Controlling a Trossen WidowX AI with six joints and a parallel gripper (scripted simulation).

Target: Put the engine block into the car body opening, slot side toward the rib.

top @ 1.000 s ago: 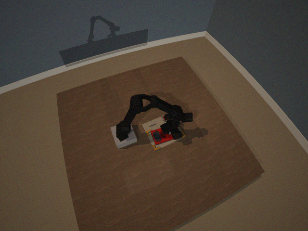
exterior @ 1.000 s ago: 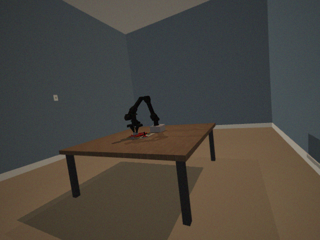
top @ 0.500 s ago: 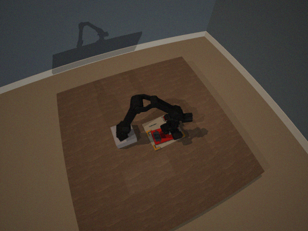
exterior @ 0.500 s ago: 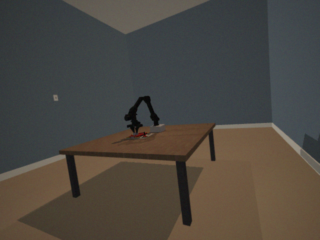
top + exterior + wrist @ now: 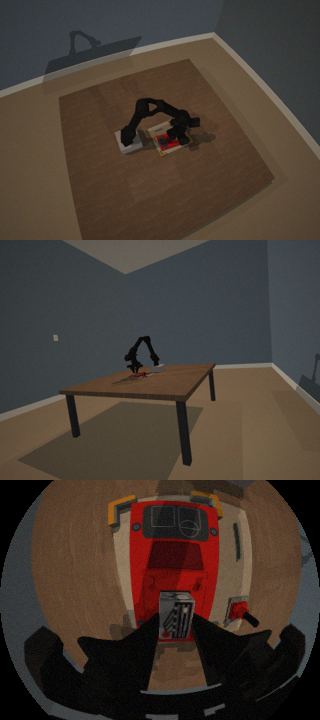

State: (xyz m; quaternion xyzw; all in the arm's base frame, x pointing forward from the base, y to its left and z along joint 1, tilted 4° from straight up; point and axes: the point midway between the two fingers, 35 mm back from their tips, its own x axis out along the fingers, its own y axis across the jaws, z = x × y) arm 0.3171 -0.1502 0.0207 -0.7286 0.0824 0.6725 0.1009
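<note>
From the top, the black arm rises from a pale base block on the wooden counter. It bends over a cream board, its gripper above the end of the red car body farther from the base. The arm hides the engine block here.

In the exterior view, the gripper points down with its fingertips low over the car body. The gap between them is too small to judge.

In the wrist view, the fingers are partly apart and clamped on the sides of the grey engine block, which shows a striped, detailed top face. The block is at the near end of the car body, with the dark windscreen and the grey cabin with its drawn steering wheel beyond it. Whether it sits all the way down cannot be told, nor can its slot side be made out. Orange corner brackets stand near the cabin end. On the right of the board lie a dark narrow slot and a red part with a black handle, well apart from the block.
</note>
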